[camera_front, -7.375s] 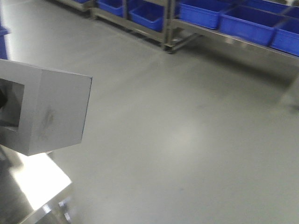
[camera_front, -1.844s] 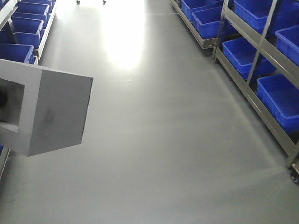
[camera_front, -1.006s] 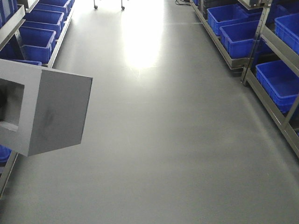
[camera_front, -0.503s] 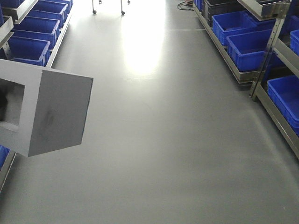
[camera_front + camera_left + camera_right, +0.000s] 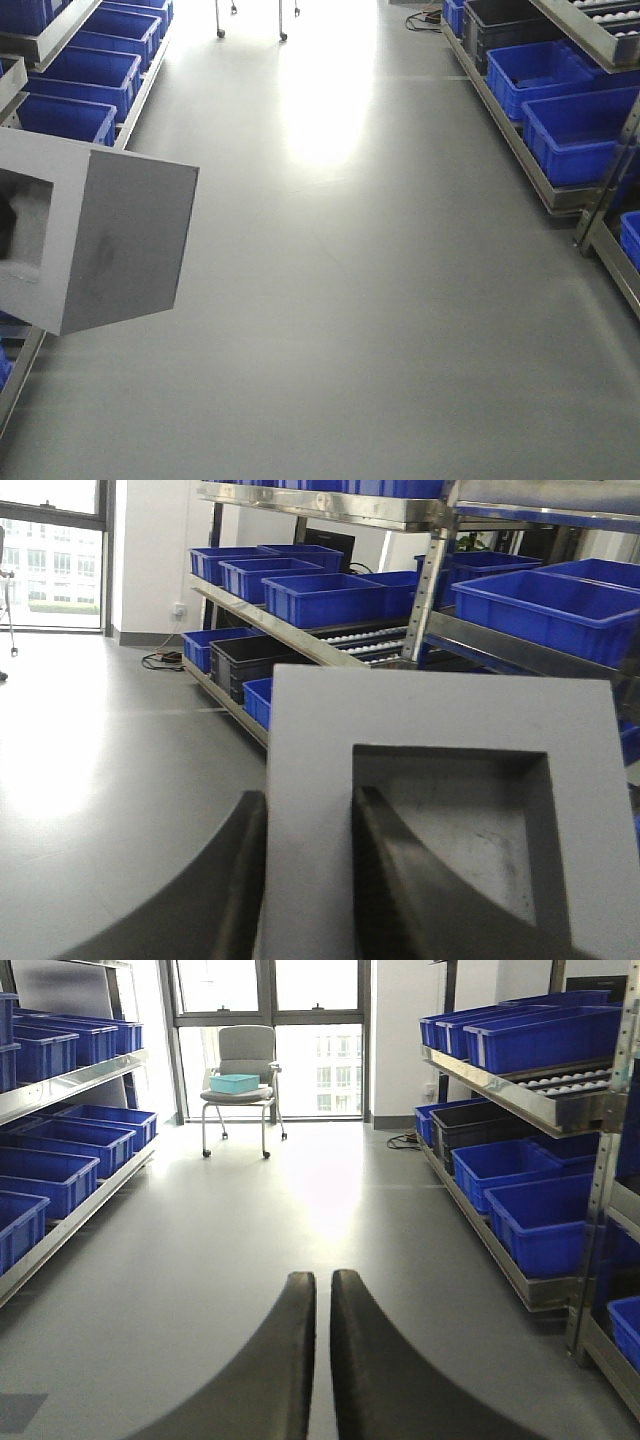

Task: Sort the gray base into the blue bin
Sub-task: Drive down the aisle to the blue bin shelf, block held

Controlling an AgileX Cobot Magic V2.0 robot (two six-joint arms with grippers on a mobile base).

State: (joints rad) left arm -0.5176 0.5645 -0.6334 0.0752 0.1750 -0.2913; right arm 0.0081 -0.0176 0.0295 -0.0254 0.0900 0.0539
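Left gripper [image 5: 308,815] clamps base [image 5: 130,250] wall, one finger in the recess [image 5: 455,830]. Right gripper [image 5: 322,1290] pressed together, holding nothing. Blue bins [image 5: 540,1222] line both racks [image 5: 75,1080].

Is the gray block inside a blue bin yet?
No, out. The gray base hangs above the floor, its wall pinched by the left end effector.

Glossy gray floor [image 5: 380,300], metal racks [image 5: 548,197] along both sides, chair [image 5: 238,1085] at far end
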